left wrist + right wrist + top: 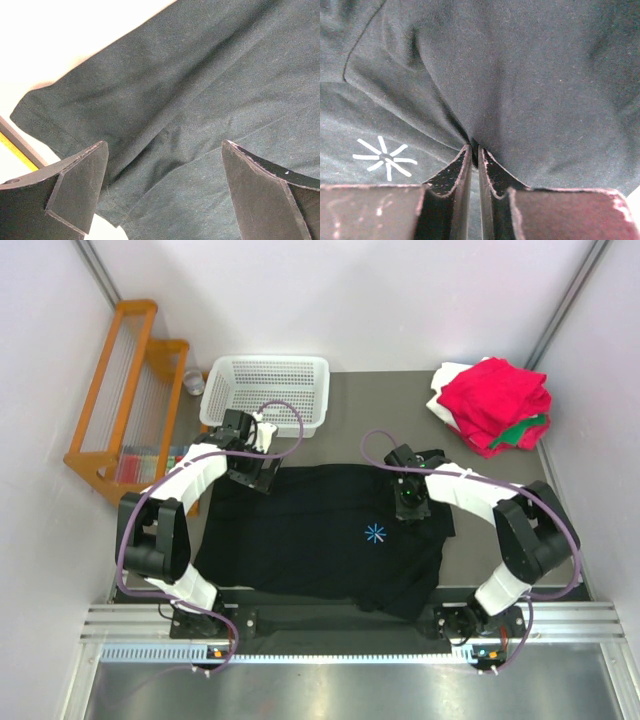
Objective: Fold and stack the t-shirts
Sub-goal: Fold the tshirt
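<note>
**Fig. 1.** The right gripper [474, 147] is shown with its jaws almost together, and a small pucker of the black t-shirt [320, 540] appears pinched at the tips, just beside the starburst mark [384, 157]. The left gripper [164, 150] is held wide open above the shirt's far-left hem corner and grips nothing. The shirt is spread flat on the table [390, 400], in front of the basket [268, 360]. The folded shirts [495, 405] are stacked at the far-right corner, well apart from it.

Three risks are judged likely:
- So shallow a pinch may be lost once the cloth is pulled.
- Only the upper layer may be caught, so that the fold is skewed.
- With the left side unheld, the whole shirt may be dragged and bunched rather than folded.
</note>
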You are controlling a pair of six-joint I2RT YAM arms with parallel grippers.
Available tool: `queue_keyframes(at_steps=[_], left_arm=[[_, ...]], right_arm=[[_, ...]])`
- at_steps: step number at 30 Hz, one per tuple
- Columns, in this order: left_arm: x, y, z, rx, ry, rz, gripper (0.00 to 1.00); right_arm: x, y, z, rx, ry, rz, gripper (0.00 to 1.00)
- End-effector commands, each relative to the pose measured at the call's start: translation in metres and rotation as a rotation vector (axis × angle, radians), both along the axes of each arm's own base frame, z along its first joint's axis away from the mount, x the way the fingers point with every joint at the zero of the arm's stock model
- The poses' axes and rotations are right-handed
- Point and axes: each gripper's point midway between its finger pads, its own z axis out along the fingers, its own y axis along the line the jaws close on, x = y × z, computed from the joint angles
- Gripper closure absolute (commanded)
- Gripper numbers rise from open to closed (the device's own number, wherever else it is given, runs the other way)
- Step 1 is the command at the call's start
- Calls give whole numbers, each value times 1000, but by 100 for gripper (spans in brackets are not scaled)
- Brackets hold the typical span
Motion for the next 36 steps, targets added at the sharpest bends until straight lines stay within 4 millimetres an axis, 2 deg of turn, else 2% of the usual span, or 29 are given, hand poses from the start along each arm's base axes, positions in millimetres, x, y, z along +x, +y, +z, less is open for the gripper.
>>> queue_keyframes(at_steps=[1,8,11,12,14,17,18,22,23,25,26,32,36], left_arm=[[6,-3,19,-16,-53,-12,1],[5,-3,17,-16,-50,-17,1],[5,-3,17,-17,-48,-17,1],[5,-3,17,-17,-48,-17,1],[5,-3,17,-17,-48,-17,1],[5,-3,18,-17,-52,-17,1],[5,-3,17,-16,-50,-17,1],[6,-2,18,-11,-55,-15,1],[6,-2,19,-11,-56,-15,1],[6,-3,19,-14,-57,-16,1],[5,-3,19,-15,-55,-17,1],[4,-2,18,-12,-54,-14,1],[5,-1,19,-10,-58,-16,1]], right_arm=[[13,5,3,-13,-30,16,87],[19,7,6,-12,-43,12,87],[22,8,10,-11,-53,10,82],[24,8,12,-7,-58,8,77],[25,8,15,-7,-65,5,77],[24,5,14,-15,-62,4,88],[25,5,15,-14,-66,4,94],[24,4,14,-14,-66,2,100],[24,4,14,-14,-64,3,98],[22,3,12,-20,-59,2,81],[21,2,12,-20,-59,2,77],[17,-2,11,-29,-59,-1,73],[14,-5,7,-37,-49,-3,75]])
